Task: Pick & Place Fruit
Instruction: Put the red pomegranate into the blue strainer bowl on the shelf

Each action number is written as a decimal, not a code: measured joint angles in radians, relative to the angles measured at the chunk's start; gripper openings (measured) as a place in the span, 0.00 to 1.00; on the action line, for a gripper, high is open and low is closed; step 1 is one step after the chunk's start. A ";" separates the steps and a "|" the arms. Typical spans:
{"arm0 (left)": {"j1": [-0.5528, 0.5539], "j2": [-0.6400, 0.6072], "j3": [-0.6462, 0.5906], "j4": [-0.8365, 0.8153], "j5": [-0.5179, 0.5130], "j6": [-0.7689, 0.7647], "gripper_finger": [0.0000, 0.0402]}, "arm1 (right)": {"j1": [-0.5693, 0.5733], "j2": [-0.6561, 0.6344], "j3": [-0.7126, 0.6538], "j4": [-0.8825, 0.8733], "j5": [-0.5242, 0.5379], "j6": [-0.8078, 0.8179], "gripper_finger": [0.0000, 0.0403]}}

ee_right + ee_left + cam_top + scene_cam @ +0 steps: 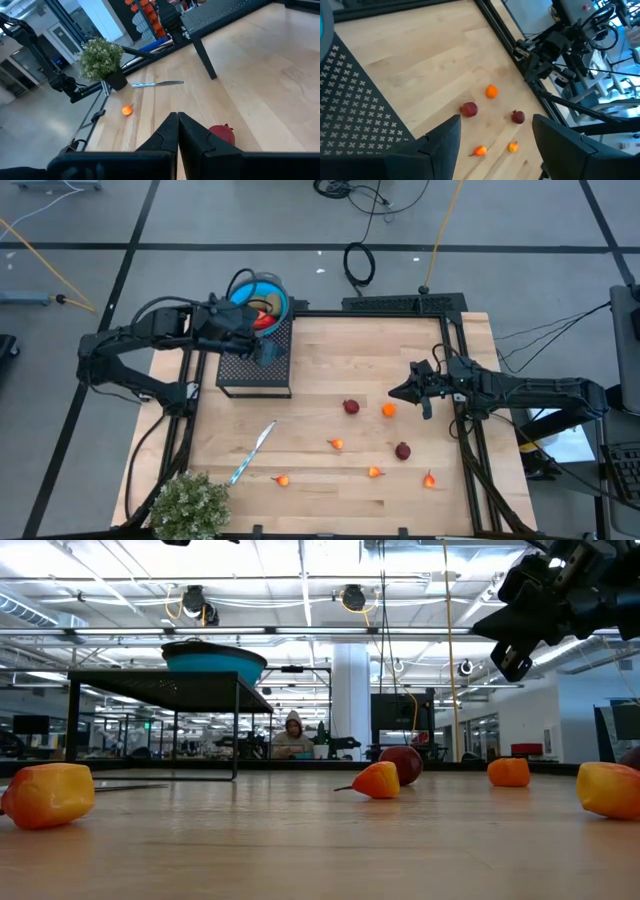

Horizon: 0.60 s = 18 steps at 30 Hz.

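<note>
Small toy fruits lie scattered on the wooden table: two dark red balls (351, 407) (402, 450), a round orange one (388, 410) and several tiny orange bits (336, 444). More red fruit lies in the blue bowl (262, 298), which stands on a black perforated stand (255, 365). My left gripper (495, 150) hovers open above that stand's near end (266, 350), with nothing between its fingers. My right gripper (400, 392) is shut and empty, raised above the table (515, 655) near the round orange fruit. One dark red ball (222, 134) shows beside its fingers, below them.
A slim blue-handled knife (252, 452) lies left of the fruit, and a bushy green plant (190, 505) stands at the near left corner. Black frame rails (465, 430) run along the table's sides. A person (293, 735) sits far behind the table.
</note>
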 joint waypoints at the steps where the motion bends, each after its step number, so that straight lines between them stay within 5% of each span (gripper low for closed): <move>1: -0.005 0.000 0.000 0.003 -0.008 0.008 0.61 | 0.000 0.000 0.000 0.000 0.000 0.000 0.00; 8: -0.013 0.000 0.000 0.013 -0.048 0.048 0.61 | 0.000 0.000 0.000 0.000 0.001 0.000 0.00; 18: -0.076 0.047 0.000 0.120 -0.112 0.352 0.61 | 0.000 0.000 0.000 0.000 0.002 0.000 0.00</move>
